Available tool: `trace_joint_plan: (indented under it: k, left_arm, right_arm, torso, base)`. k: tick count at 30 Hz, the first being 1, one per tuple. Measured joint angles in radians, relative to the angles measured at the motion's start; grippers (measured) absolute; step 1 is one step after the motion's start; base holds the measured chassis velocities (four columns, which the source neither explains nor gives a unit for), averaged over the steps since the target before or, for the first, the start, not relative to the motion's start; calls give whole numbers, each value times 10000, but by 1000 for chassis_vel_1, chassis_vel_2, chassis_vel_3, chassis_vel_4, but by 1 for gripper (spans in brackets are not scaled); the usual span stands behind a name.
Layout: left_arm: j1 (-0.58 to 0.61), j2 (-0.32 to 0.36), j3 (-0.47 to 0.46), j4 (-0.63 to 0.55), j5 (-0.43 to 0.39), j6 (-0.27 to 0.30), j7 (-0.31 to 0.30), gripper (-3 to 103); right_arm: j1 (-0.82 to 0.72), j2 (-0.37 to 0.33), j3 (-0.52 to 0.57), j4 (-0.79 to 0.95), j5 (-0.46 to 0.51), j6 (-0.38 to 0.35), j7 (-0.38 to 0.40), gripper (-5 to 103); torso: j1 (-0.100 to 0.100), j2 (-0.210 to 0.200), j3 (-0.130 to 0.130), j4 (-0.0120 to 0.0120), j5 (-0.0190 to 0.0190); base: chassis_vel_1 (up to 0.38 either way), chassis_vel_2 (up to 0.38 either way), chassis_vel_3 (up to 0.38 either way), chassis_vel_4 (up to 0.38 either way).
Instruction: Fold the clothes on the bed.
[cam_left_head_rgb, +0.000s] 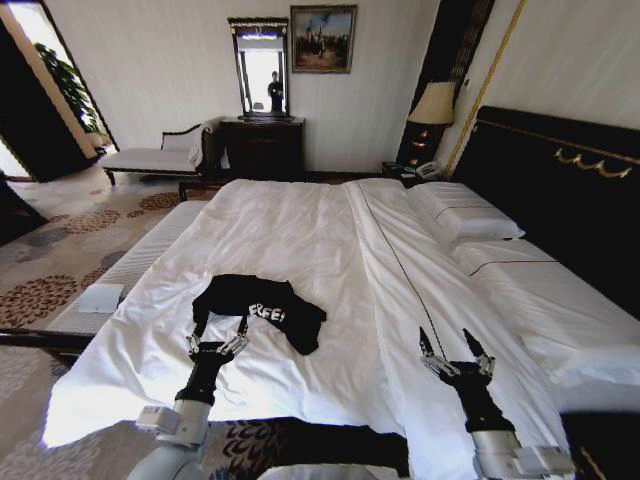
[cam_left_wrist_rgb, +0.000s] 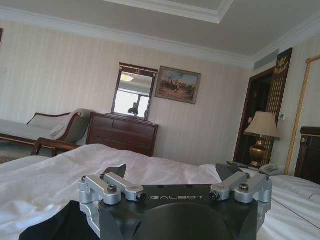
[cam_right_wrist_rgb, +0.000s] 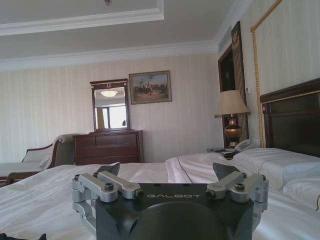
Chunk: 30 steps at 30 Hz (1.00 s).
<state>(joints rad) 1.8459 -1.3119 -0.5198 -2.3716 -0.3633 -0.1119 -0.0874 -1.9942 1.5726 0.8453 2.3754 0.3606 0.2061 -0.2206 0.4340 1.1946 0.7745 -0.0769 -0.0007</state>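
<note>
Both grippers spread wide: left gripper (cam_left_head_rgb: 217, 340) just beside black T-shirt (cam_left_head_rgb: 260, 306), right gripper (cam_left_head_rgb: 453, 345) over bed (cam_left_head_rgb: 300, 230) w/ nothing held.

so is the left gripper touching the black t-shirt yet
Cannot tell. In the head view the left gripper, jaws open, sits right at the black T-shirt's near edge; neither contact nor a gap shows plainly.

A black T-shirt (cam_left_head_rgb: 262, 308) with white chest lettering lies crumpled and partly bunched on the white sheet near the foot of the large dark-wood bed (cam_left_head_rgb: 330, 250), toward its left side.
</note>
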Motion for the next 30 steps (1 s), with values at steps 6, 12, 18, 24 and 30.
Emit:
trace_joint_plan:
  k: [6, 12, 18, 24, 30]
  left_arm:
    - [-2, 19, -44, 7, -52, -27, -19, 100]
    - [0, 9, -36, 21, -52, -35, -24, 100]
    - [16, 2, -24, 37, -32, -83, -41, 100]
    - [46, 0, -33, 41, -32, -146, -38, 100]
    - [37, 23, -90, 39, -58, -170, -35, 100]
  right_arm:
    - [11, 59, -59, -35, -19, 95, 8, 100]
    - [10, 142, -135, -43, -105, 125, 5, 100]
    - [-31, 206, -150, -43, -163, 163, 4, 100]
    - [-46, 259, -162, -47, -269, 171, 5, 100]
    - [-66, 331, -191, -41, -415, 184, -1, 100]
  torso:
    - [0, -1, 0, 1, 2]
    - [0, 0, 0, 0, 0]
    - [1, 0, -1, 0, -5]
    - [0, -1, 0, 1, 4]
    - [0, -1, 1, 0, 1]
  base:
    - [18, 16, -19, -21]
    - [85, 81, -89, -84]
    - [67, 75, -80, -82]
    - [14, 18, -12, -14]
    - [0, 0, 0, 0]
